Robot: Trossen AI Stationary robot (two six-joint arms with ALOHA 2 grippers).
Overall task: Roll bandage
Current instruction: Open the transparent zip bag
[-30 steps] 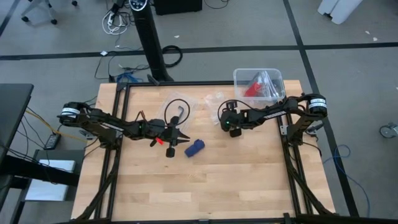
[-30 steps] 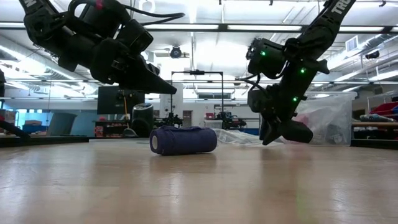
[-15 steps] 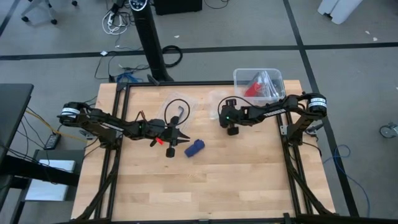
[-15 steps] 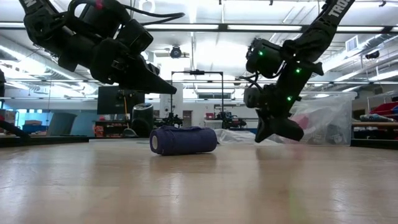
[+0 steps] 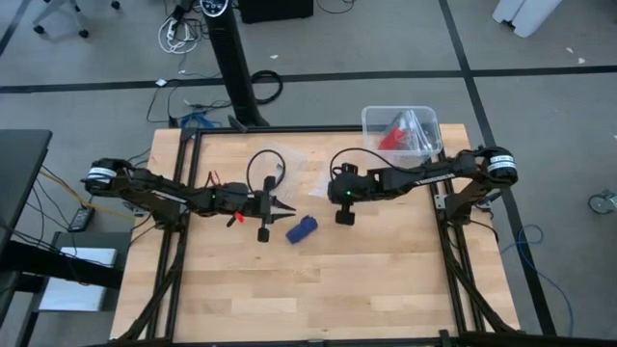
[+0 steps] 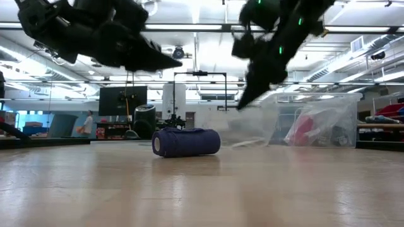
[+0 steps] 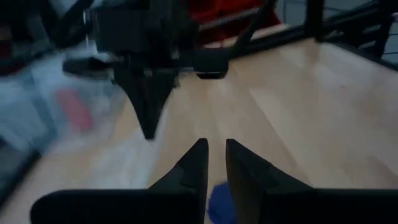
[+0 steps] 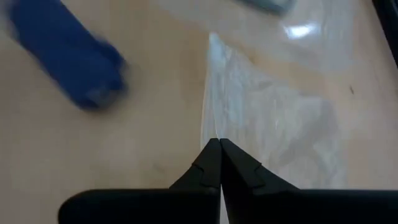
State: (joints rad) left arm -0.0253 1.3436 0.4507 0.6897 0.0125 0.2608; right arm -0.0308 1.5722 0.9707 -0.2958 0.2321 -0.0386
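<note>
The bandage (image 5: 301,229) is a small navy-blue roll lying on its side on the wooden table, also seen in the low view (image 6: 186,142). My left gripper (image 5: 287,209) hovers just above and left of it, pointing almost level. Its fingers (image 7: 214,144) stand a narrow gap apart with nothing between them. My right gripper (image 5: 344,220) hangs to the right of the roll, slanting down, raised well off the table (image 6: 240,106). It is shut (image 8: 217,142) on a clear plastic bag (image 8: 261,118). My right gripper pinches a creased edge of the clear plastic bag (image 8: 212,127) between its two shut fingertips, coming from above at a slant. The bag hangs slack below the fingers, and its lower part (image 6: 249,135) still reaches the table.
A clear bin (image 5: 400,130) with a red item stands at the table's far right corner. Another clear bag with a small grey item lies behind the left gripper. The near half of the table (image 5: 318,289) is bare wood.
My right gripper has shut, turned its wrist, risen and moved toward the table's left, closer to the roll. The clear bag that lay flat now stands lifted beneath it. My left gripper has risen slightly. The roll has stayed in place.
</note>
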